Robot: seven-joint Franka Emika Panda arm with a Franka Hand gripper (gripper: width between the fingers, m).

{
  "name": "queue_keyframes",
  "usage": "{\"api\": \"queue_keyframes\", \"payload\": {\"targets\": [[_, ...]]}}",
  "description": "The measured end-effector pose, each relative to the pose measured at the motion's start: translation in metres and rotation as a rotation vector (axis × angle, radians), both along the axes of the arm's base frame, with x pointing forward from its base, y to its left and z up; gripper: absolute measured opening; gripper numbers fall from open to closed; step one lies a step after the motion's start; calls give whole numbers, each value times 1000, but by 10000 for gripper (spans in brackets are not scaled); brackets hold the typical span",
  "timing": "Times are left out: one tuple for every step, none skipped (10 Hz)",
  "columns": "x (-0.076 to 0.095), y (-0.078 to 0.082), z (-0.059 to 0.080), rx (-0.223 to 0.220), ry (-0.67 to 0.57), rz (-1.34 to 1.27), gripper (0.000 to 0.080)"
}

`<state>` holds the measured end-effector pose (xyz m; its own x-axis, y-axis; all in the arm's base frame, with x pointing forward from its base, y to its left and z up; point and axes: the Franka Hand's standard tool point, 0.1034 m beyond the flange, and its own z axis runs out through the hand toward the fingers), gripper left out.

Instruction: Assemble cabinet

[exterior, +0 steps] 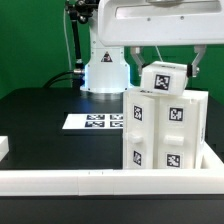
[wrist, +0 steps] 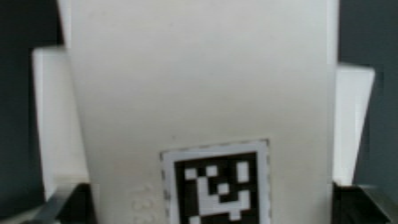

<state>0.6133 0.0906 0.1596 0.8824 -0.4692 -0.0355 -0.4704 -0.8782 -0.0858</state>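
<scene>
The cabinet (exterior: 165, 130) is a tall white boxy shell with several black-and-white tags on its front, standing at the exterior view's right. A tilted white tagged block (exterior: 162, 80) sits at its top, touching the shell. My gripper (exterior: 164, 72) comes down from above, with one finger on each side of that block. In the wrist view the same white block (wrist: 196, 90) fills the space between the dark fingers (wrist: 59, 203), and its tag (wrist: 217, 182) faces the camera. The jaws stand wide, shut on the block's two sides.
The marker board (exterior: 95, 121) lies flat on the black table to the exterior view's left of the cabinet. A long low white rail (exterior: 90, 181) runs along the front, with a side wall (exterior: 214, 160) at the right. The robot's base (exterior: 103, 72) stands behind.
</scene>
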Motion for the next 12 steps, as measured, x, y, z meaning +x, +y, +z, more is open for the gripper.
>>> {"api": "queue_keyframes", "payload": {"targets": [[1, -2, -1, 50, -10, -118, 558], [3, -6, -1, 103, -13, -234, 558], [4, -6, -1, 129, -3, -339, 558], [4, -5, -1, 130, 8, -405, 558], [4, -5, -1, 132, 17, -465, 558], [4, -5, -1, 134, 24, -509, 558], [4, -6, -1, 143, 44, -641, 558], [5, -8, -1, 165, 70, -836, 558], [7, -8, -1, 197, 69, -1010, 558], [9, -9, -1, 244, 69, -1176, 558], [9, -8, -1, 260, 80, -1250, 558], [9, -5, -1, 262, 91, -1298, 558]]}}
